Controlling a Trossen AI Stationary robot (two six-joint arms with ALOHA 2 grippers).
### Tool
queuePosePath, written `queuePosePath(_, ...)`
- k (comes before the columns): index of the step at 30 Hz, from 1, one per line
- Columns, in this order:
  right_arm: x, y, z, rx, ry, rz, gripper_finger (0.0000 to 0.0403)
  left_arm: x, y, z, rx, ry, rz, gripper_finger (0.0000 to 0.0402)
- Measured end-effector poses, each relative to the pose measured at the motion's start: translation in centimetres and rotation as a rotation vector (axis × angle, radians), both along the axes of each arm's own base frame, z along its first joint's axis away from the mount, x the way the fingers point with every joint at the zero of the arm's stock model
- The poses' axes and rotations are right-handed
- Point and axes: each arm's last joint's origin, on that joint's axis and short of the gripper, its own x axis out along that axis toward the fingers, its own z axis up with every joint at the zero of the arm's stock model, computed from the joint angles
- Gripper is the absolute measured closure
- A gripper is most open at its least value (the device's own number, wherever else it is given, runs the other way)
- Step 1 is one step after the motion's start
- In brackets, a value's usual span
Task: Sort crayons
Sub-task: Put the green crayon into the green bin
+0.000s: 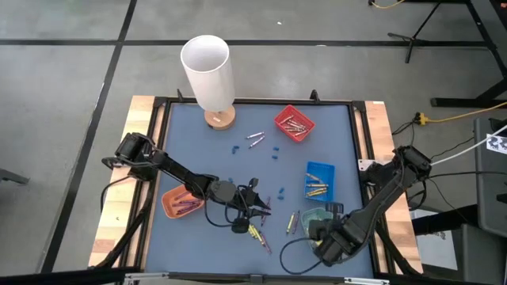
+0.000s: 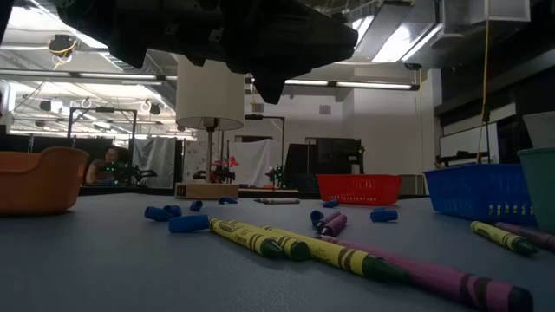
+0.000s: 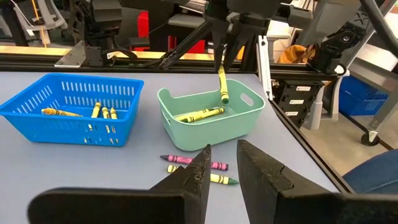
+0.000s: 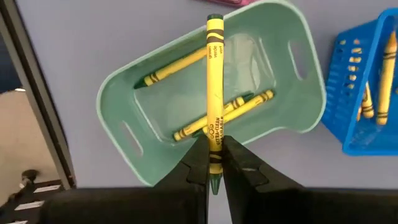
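Observation:
My right gripper [image 4: 214,146] is shut on a yellow crayon [image 4: 214,74] above the mint-green tray [image 4: 124,99], where three more yellow crayons [image 4: 231,114] lie on the bottom. In the left wrist view the same crayon [image 3: 222,84] hangs from that gripper [image 3: 229,46] into the green tray [image 3: 186,102]. My left gripper [image 3: 224,152] stands open near the table's middle [image 1: 255,207], facing the tray, with nothing between its fingers. Loose yellow and purple crayons [image 1: 255,232] lie flat on the mat below it, and two [image 3: 193,163] lie in front of the green tray. My right gripper pinches the yellow crayon between its two fingers near its upper, pointed end [image 4: 214,163], whose dark tip pokes out behind the fingers. The fingers point down from above. The crayon hangs nearly upright below them, its lower end [image 3: 224,98] inside the green tray's walls.
A blue tray [image 3: 68,127] with yellow crayons stands beside the green one; a red tray [image 1: 295,123] sits far right, an orange tray [image 1: 181,203] near left. A white cylinder on a wooden base [image 1: 207,71] stands at the far edge. Small blue bits [image 1: 273,150] dot the mat.

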Motion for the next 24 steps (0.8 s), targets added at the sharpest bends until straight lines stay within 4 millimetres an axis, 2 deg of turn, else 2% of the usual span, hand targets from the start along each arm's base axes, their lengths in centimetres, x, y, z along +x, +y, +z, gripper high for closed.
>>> queuePosePath(13, -0.53, 0.5, 0.0, 0.001, -0.008, -0.092, 0.0371, 0.01, 0.03, 0.0, 0.003, -0.001, 0.009, 0.0337)
queuePosePath(24, -0.5, 0.5, -0.01, 0.002, -0.009, -0.093, 0.0286, -0.02, -0.06, -0.03, 0.073, -0.014, -0.049, 0.0337)
